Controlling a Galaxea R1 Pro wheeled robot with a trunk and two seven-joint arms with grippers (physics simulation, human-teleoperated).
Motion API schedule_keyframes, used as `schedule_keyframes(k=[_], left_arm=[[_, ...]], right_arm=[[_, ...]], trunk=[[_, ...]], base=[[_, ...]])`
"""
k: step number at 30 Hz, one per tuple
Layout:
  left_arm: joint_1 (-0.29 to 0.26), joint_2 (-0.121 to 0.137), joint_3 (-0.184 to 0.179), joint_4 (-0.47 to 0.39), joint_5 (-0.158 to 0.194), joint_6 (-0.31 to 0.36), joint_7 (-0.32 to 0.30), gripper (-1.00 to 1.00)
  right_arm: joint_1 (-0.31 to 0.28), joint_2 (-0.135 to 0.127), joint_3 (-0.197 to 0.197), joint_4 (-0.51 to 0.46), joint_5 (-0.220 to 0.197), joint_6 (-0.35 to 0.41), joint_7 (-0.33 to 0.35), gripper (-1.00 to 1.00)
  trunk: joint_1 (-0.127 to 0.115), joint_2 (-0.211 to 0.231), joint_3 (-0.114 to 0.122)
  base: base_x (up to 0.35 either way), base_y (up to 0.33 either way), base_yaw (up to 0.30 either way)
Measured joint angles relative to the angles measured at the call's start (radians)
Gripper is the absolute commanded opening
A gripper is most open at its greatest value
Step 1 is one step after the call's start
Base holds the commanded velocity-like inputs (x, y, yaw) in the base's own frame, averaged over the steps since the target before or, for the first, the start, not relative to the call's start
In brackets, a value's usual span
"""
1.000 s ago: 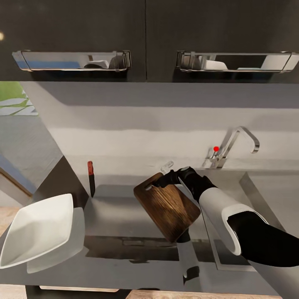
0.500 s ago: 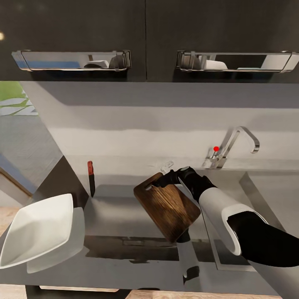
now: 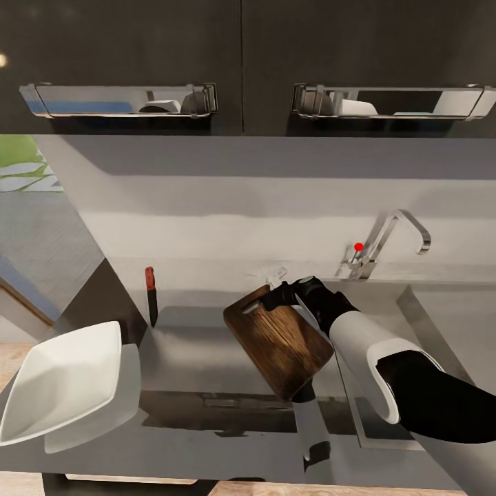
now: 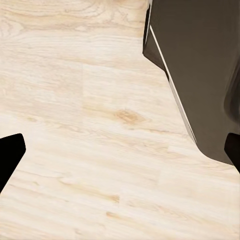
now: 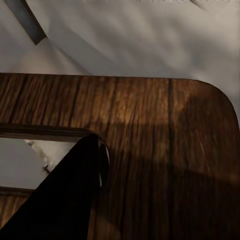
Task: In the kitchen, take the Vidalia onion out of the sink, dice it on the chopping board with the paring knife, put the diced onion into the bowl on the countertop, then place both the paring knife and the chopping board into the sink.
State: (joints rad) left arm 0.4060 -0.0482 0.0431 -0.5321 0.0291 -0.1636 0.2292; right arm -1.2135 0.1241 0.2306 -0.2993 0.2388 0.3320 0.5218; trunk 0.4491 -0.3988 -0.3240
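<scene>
A: What are the fingers [image 5: 75, 195] of the right gripper [image 3: 281, 297] doing?

B: One dark finger is passing through the slot handle of the chopping board [image 3: 279, 341], pinching the board's end; the board is hanging tilted above the countertop [image 3: 186, 351].

A: And the left gripper?

B: Its tips are showing at the frame edges over the wooden floor [image 4: 90, 130], apparently spread wide, though little is visible.

A: Where are the other things lying?

B: The paring knife [image 3: 150, 296] is lying near the wall, the bowl [image 3: 62, 379] at the counter's left, and the tap [image 3: 389, 241] is marking the sink [image 3: 413, 324] to the right.

A: What is the risk?

B: The board, gripped at one end only, is likely to swing or slip while travelling.
</scene>
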Motion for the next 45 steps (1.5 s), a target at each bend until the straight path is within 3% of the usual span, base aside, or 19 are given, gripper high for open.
schedule_keyframes(k=[18, 20, 45], left_arm=[[-0.001, 0.0, 0.0, 0.006, 0.0, 0.0, 0.0, 1.0], [-0.002, 0.0, 0.0, 0.017, 0.0, -0.001, -0.002, 1.0], [-0.002, 0.0, 0.0, 0.02, 0.0, -0.002, -0.008, 1.0]], right_arm=[[0.0, -0.002, -0.004, -0.003, -0.004, 0.009, -0.021, -1.0], [0.0, 0.012, -0.005, 0.008, 0.003, 0.002, -0.028, -1.0], [0.0, 0.014, 0.0, 0.081, -0.001, 0.005, -0.03, -1.0]], trunk=[[0.0, 0.0, 0.0], [0.0, 0.0, 0.003], [0.0, 0.0, 0.043]], base=[[0.0, 0.0, 0.0], [0.0, 0.0, 0.0], [0.0, 0.0, 0.0]])
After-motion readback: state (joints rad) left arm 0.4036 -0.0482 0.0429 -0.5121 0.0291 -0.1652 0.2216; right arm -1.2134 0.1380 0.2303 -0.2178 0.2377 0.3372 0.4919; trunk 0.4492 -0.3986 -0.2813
